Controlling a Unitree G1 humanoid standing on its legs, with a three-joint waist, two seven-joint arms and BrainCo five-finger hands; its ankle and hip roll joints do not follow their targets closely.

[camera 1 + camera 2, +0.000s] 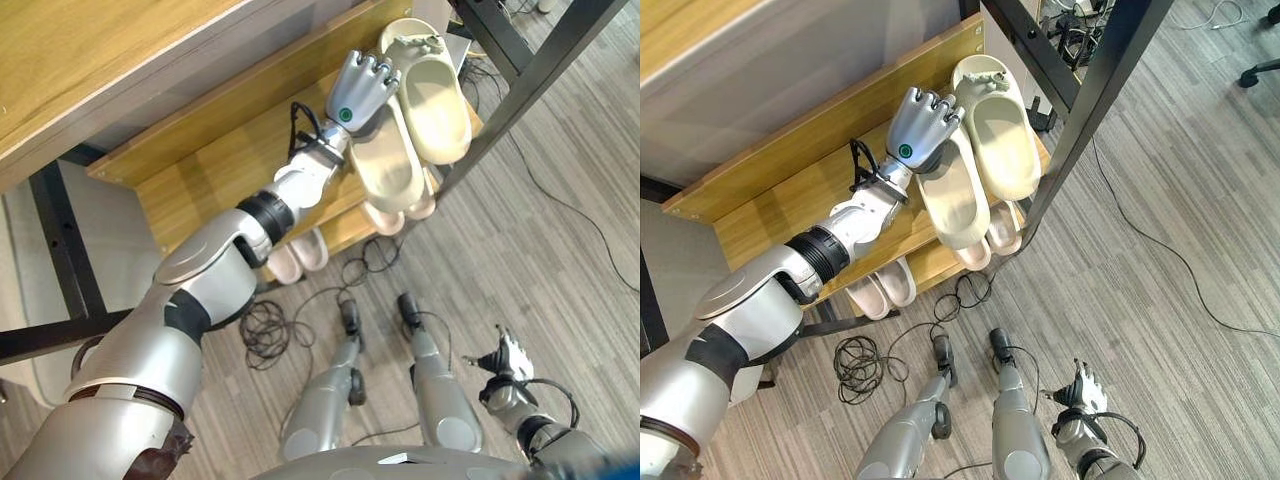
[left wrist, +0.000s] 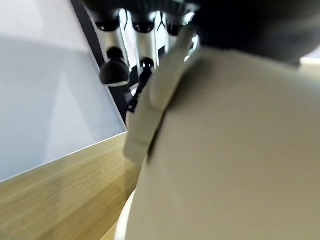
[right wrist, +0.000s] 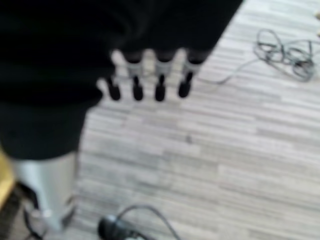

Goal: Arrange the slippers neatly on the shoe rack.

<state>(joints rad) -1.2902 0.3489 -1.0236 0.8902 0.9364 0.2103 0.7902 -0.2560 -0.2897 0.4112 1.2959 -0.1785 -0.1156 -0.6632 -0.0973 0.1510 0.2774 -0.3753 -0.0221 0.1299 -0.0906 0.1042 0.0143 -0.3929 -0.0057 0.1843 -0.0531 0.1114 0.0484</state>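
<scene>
Two cream slippers lie side by side at the right end of the wooden shoe rack's (image 1: 215, 165) upper shelf, their heels over its front edge. My left hand (image 1: 355, 95) holds the nearer slipper (image 1: 388, 165) by its toe end, its fingers (image 2: 114, 70) curled over the strap. The other cream slipper (image 1: 437, 105) lies just to its right, untouched. My right hand (image 1: 510, 358) hangs low over the floor, far from the rack, its fingers (image 3: 159, 85) relaxed and holding nothing.
Pale pink slippers sit on the lower shelf: one pair (image 1: 298, 256) under my left forearm, another (image 1: 408, 214) below the cream ones. A black metal post (image 1: 525, 85) slants right beside the rack's right end. A wooden tabletop (image 1: 90, 60) overhangs at upper left.
</scene>
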